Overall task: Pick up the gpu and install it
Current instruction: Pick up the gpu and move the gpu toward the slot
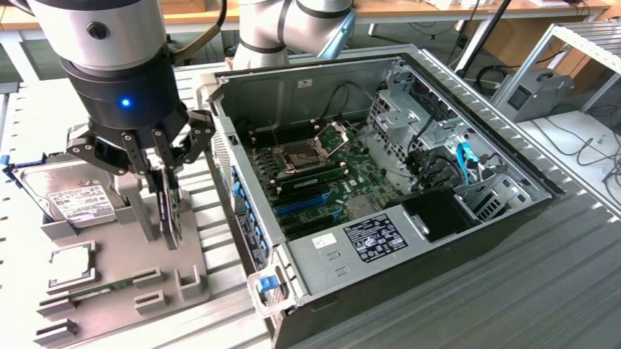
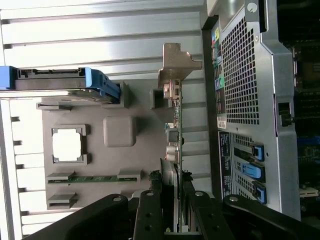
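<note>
The gpu [image 1: 171, 214] hangs on edge from my gripper above the grey parts holder [image 1: 121, 243], at the exterior view's left of the open computer case [image 1: 321, 280]. My gripper [image 1: 161, 173] comes down from above, its fingers pressed on either side of the card's top edge. In the wrist view the gpu [image 2: 175, 130] is seen edge-on: a thin green board with its silver bracket at the far end. The gripper [image 2: 175, 192] is shut on the near end, one black finger [image 2: 150, 210] on each side. The card's lower edge is clear of the holder.
The holder [image 2: 120, 131] carries a silver hard drive [image 1: 73, 193] in a blue bracket [image 2: 102, 82], a processor chip [image 1: 70, 263] and a memory stick [image 2: 92, 178]. Inside the case lie the motherboard [image 1: 335, 171] with blue card slots [image 1: 301, 205]; the case's rear wall [image 2: 240, 80] is close beside the card.
</note>
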